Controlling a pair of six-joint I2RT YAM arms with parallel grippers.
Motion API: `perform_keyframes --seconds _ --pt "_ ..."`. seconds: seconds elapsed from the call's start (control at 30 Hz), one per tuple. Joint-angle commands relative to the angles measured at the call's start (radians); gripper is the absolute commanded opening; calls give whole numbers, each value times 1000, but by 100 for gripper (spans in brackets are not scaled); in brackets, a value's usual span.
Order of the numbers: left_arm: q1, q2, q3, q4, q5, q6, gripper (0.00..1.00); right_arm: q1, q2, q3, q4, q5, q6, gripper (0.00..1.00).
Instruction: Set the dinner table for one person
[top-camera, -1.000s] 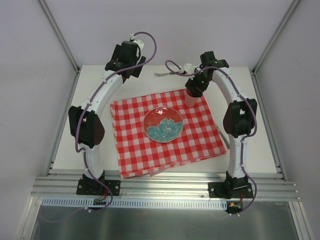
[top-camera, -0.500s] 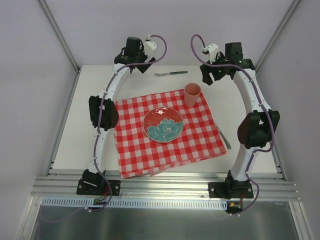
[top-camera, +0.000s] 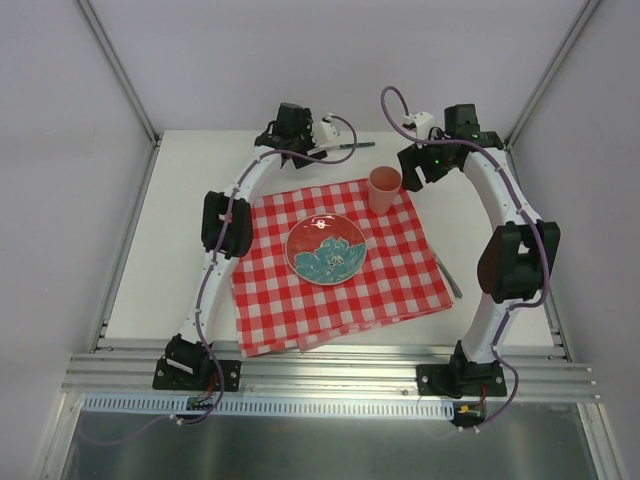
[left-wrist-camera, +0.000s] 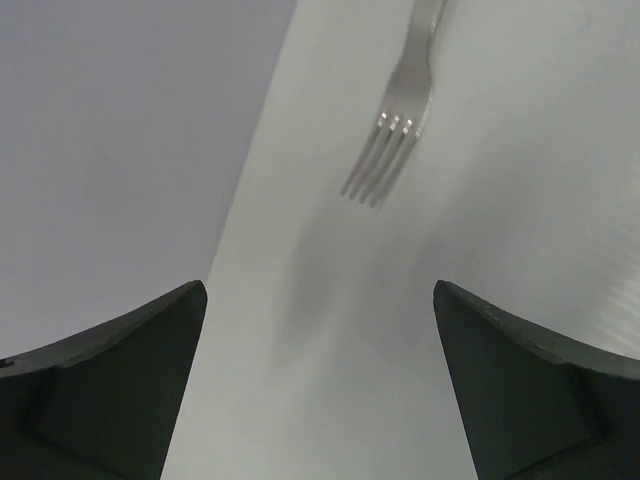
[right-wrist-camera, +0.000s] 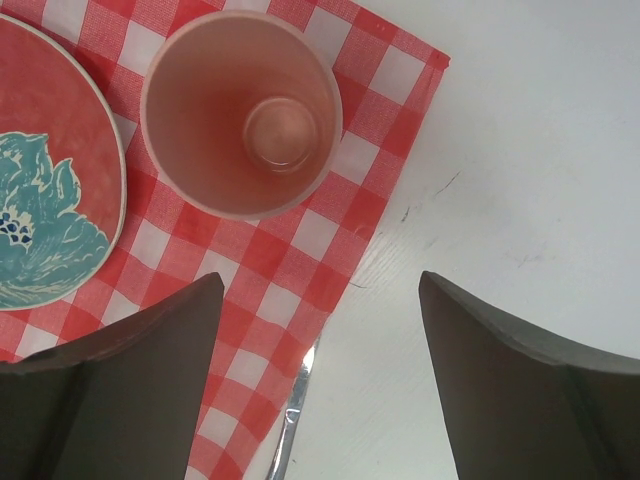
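The dinner table (top-camera: 190, 200) lies bare along its left side, and the setting is gathered on a checked cloth (top-camera: 280, 290) laid near its middle.

The left gripper (left-wrist-camera: 320, 300) hovers at the far edge of the table. Its 2 fingers are spread wide with nothing between them. The fork (left-wrist-camera: 388, 140) lies flat just ahead, tines pointing towards the fingers. The wide spread probably leaves room to straddle the fork before closing on it. At the far edge the fork is no use to a diner, so it likely belongs beside the plate.

The plate (top-camera: 326, 248) sits at the centre of the cloth, where 1 person would eat.

The cup (right-wrist-camera: 240, 110) stands upright and empty on the cloth's far right corner, just beside the plate (the usual spot for a drink).

The right gripper (right-wrist-camera: 320, 280) hangs above the cloth's edge near the cup. Its fingers are well parted, holding nothing and not touching the cup.

A further piece of cutlery (right-wrist-camera: 292, 425) lies along the cloth's right edge, though the views do not show which kind it is.
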Motion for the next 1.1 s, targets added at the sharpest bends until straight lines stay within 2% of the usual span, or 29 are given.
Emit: perform_keyframes --seconds 0.0,0.07,0.27,0.43,0.67,0.77,0.9,1.07 --pt "8 -2 18 185 94 11 99 -6 -4 23 -2 -16 22 83" --pt "8 10 18 216 134 4 99 -6 7 30 -6 -14 22 83" --pt "8 50 9 308 194 17 87 -13 19 35 -11 -16 28 83" --pt "3 99 22 366 206 16 91 -17 27 33 -13 -7 29 83" --pt "-1 125 22 369 214 -4 93 -20 42 27 -14 -4 31 84" --pt "-3 93 -23 369 188 -45 93 -22 59 41 -16 -5 35 84" --pt "0 -32 -129 304 173 -137 92 -22 77 70 -14 -11 42 83" --pt "0 -158 -218 170 238 -292 89 -22 96 79 -9 -10 48 84"
